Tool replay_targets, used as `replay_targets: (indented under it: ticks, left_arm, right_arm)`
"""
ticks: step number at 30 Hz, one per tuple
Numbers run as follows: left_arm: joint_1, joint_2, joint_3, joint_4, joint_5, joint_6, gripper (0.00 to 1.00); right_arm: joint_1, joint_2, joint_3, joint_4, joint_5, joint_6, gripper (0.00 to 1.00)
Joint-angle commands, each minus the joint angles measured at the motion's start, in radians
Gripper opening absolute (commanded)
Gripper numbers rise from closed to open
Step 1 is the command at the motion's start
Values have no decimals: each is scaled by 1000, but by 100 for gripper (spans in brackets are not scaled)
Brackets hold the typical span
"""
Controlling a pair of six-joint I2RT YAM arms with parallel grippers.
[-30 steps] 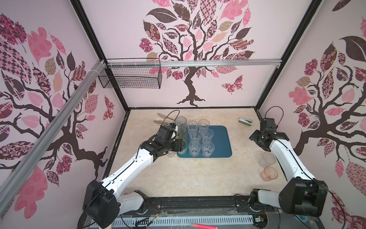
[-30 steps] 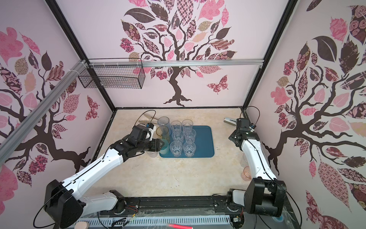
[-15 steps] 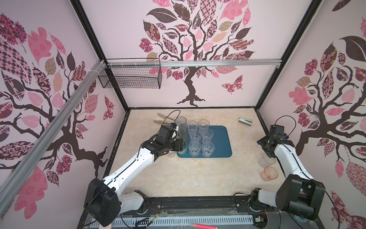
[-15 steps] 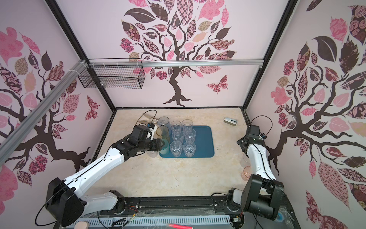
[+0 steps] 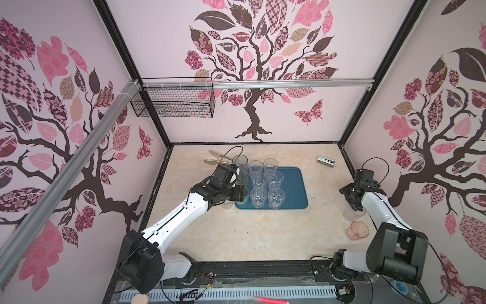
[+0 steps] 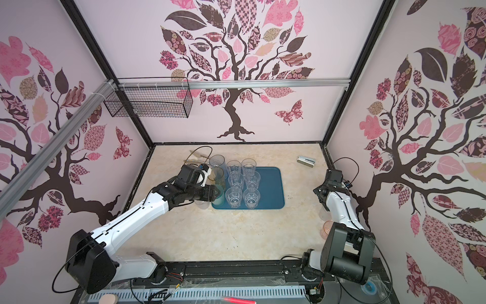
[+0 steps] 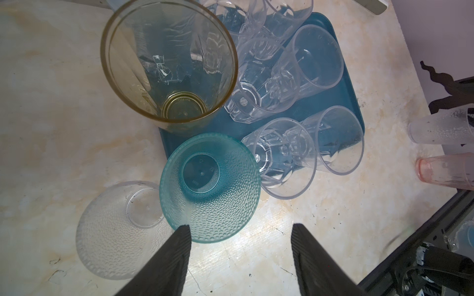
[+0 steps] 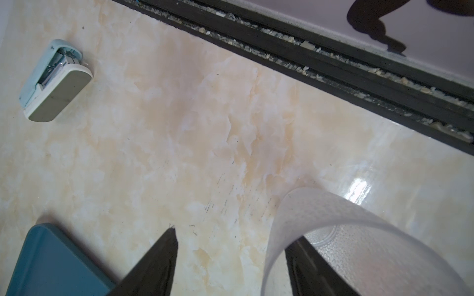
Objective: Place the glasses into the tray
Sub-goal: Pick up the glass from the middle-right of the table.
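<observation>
The left end effector [image 7: 240, 226], jaws released, is hovering over the teal glass [image 7: 209, 187] sitting at the tray's [image 5: 294, 189] 7 o'clock corner, risking clipping its rim and toppling it into the clear glasses [image 7: 282, 153] beside it

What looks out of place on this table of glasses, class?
Two items are not drinkware: a white stapler near the far right corner, and metal tongs behind the blue-grey glass. Gritty debris also litters the dark track along the wall.
</observation>
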Motion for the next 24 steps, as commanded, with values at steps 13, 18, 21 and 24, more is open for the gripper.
replay_targets:
  ticks: [13, 18, 21, 24]
  left_arm:
    - [-2, 0, 5, 4, 2, -21, 66]
    - [-2, -3, -1, 13, -5, -23, 66]
    - [-3, -2, -3, 15, -5, -24, 66]
    - [-3, -7, -7, 16, -7, -24, 66]
  right_arm:
    - [-11, 74, -13, 65, -90, -27, 45]
    - [-11, 45, -3, 58, -118, -35, 26]
    - [-11, 38, 3, 48, -145, -40, 18]
    - [-9, 43, 19, 22, -181, -49, 14]
